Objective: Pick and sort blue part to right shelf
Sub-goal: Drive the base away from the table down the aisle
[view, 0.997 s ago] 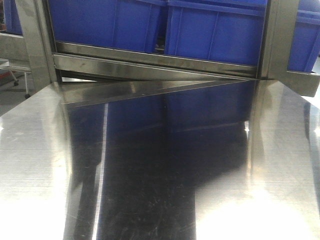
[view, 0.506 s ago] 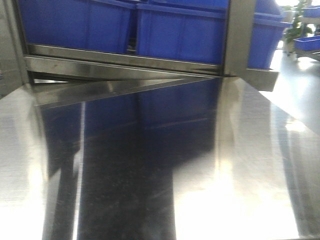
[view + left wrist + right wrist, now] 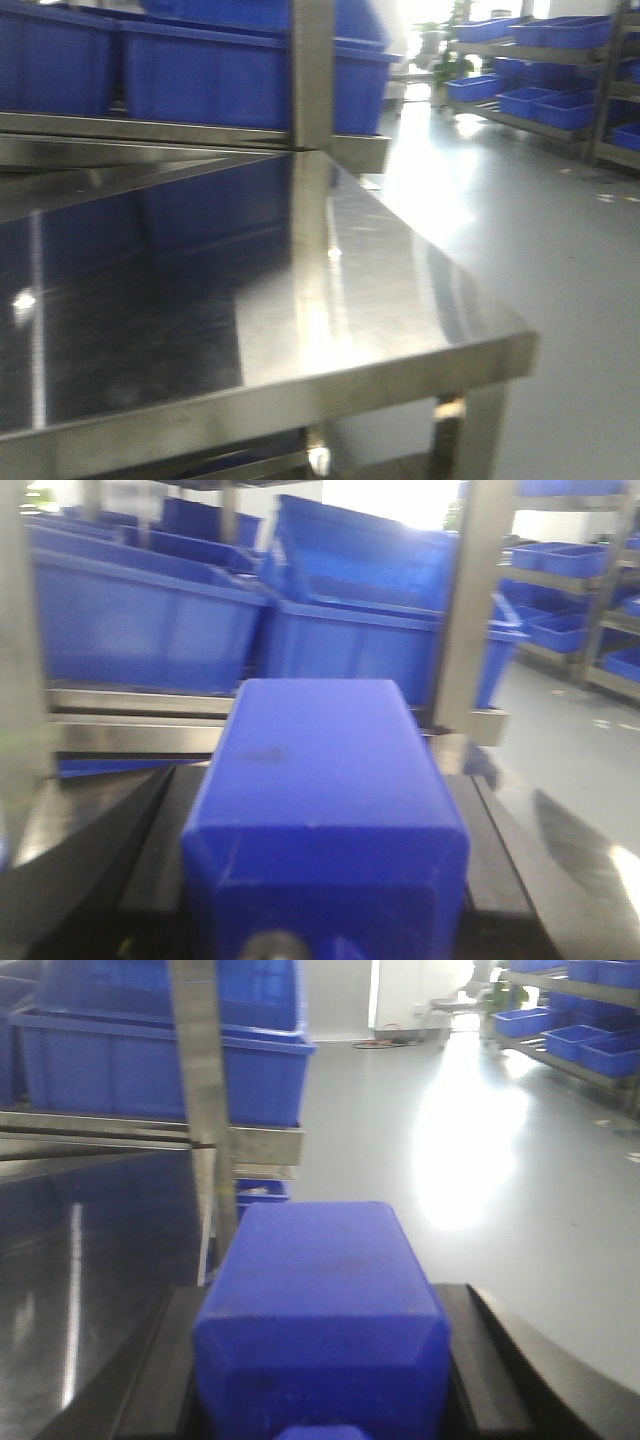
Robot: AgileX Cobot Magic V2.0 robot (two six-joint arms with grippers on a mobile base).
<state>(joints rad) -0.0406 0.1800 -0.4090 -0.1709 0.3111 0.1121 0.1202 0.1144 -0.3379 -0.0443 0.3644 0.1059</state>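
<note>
The right gripper is pinching the blue plastic bottle-shaped part, its long axis pointing forward between the black fingers. The steel rack with blue bins is standing well apart, ahead-right. The left gripper is clamping another blue block.

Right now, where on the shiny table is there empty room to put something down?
The steel table is bare from the rack at the back to its front edge and right corner. Crowded behind: the rack is packed with blue bins. Both hands are full: the right gripper holds the blue part, the left gripper a blue block.
</note>
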